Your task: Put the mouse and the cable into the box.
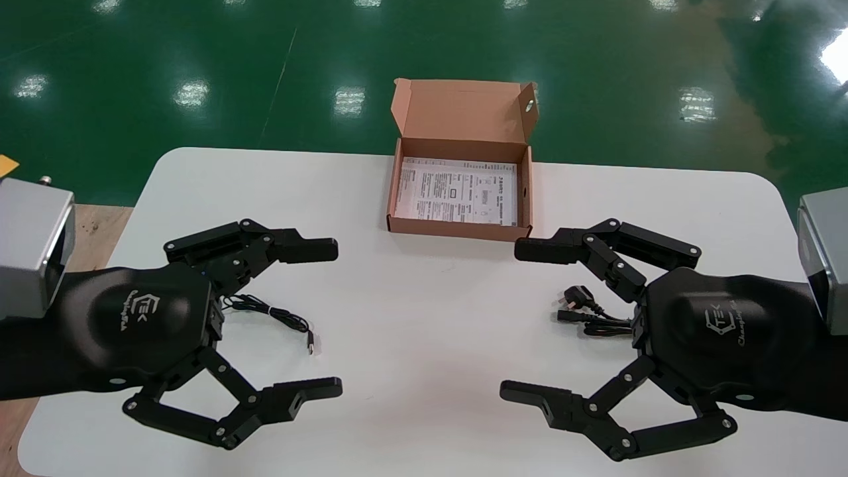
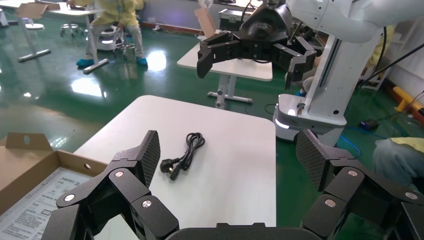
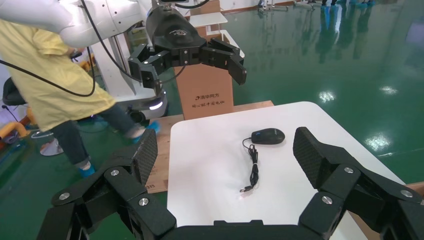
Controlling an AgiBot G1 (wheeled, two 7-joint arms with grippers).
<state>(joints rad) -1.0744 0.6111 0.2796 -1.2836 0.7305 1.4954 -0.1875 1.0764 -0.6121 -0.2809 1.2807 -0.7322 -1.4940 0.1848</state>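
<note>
Jaws spread wide & empty on both: left gripper [image 1: 328, 318] over the table's left side, right gripper [image 1: 520, 320] over its right. 1 black mouse [image 3: 268, 135] lies on the white table [image 1: 424, 411] beneath the left gripper, its USB lead [image 1: 271, 311] trailing toward centre; 1 coiled black power cable [image 1: 586, 311] lies beneath the right. 1 open cardboard box [image 1: 459, 230] sits far-centre, well apart from both, w/ 1 printed sheet [image 1: 458, 192] inside.
</note>
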